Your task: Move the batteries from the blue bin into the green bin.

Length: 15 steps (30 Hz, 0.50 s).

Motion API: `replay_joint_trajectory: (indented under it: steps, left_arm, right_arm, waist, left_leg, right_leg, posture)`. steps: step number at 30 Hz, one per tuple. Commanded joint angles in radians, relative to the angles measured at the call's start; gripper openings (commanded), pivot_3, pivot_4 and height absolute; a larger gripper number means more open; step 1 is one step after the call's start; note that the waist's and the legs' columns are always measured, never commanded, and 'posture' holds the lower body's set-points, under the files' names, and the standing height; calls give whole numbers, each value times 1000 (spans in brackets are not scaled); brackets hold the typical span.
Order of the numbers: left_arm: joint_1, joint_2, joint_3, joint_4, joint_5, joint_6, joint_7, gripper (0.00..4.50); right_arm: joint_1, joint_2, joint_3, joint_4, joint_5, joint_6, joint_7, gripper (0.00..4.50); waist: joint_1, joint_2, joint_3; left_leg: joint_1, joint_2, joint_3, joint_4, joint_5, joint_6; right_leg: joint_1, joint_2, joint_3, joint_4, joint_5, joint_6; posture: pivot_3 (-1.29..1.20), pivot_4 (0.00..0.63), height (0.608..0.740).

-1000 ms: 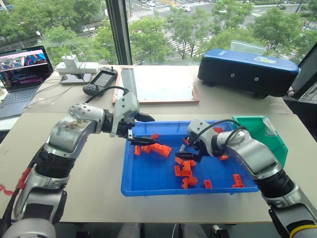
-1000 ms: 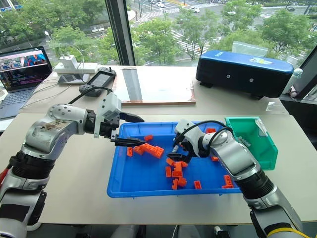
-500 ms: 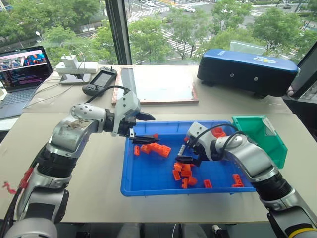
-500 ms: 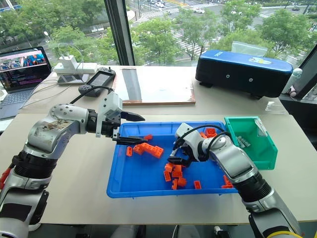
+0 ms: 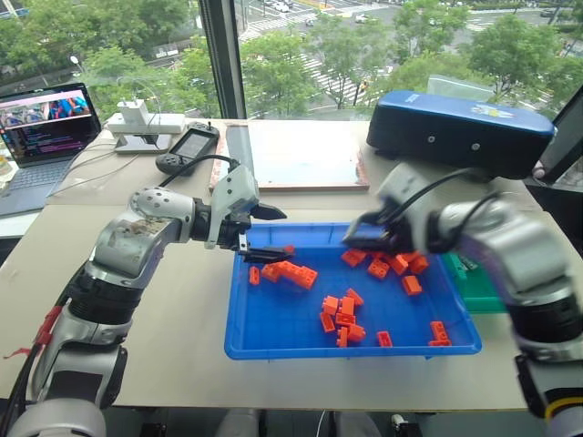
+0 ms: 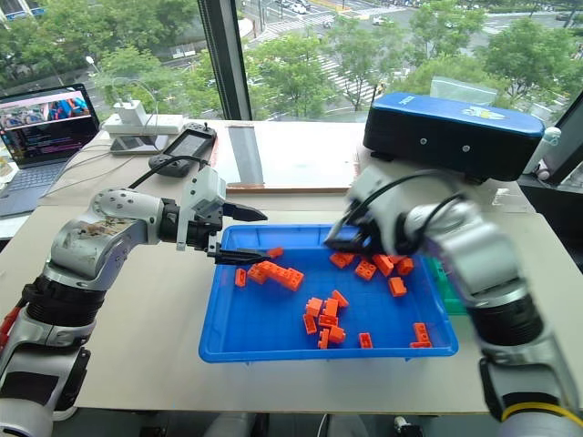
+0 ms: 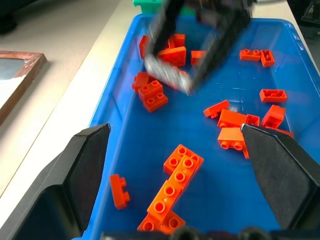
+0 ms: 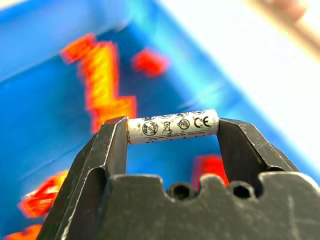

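Silver battery, small, rigid, slick and light, pinched end-to-end by right hand above the blue bin; end grip could slip. Left hand spread wide, holding nothing.

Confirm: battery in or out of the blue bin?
Out: the battery is clamped end to end in the right end effector, lifted above the blue bin.
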Motion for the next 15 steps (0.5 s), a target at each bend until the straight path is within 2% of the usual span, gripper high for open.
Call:
replay_joint_trajectory:
  steps: [1,3,7,15]
  left_arm:
    - [-30,-14,1,3,9,-20,12,4500]
    - [-44,-33,4,27,18,-27,28,4500]
    - [-58,-50,2,58,33,-45,32,4500]
    - [-53,-57,2,86,59,-85,33,4500]
  right_arm:
    - [12,-186,-65,102,-100,-80,-9,2549]
    - [35,-245,-66,160,-147,-117,-37,2549]
    - [90,-277,-104,206,-170,-99,-83,2549]
    - [229,-282,-150,176,-163,-28,-115,2549]
  waist:
    - [7,0,0]
    - [11,0,0]
    - [1,0,0]
    - [-6,0,0]
  left_leg:
    - [0,0,0,0,0,0]
    - [-1,-1,1,0,0,0]
    - [-1,-1,2,0,0,0]
    - [0,0,2,0,0,0]
  right_leg:
    - [0,0,0,0,0,0]
    - [-1,-1,1,0,0,0]
    - [-1,-1,1,-1,0,0]
    - [-1,-1,1,0,0,0]
  posture:
    - [0,150,732]
    - [0,150,732]
    - [0,150,732]
    - [0,150,732]
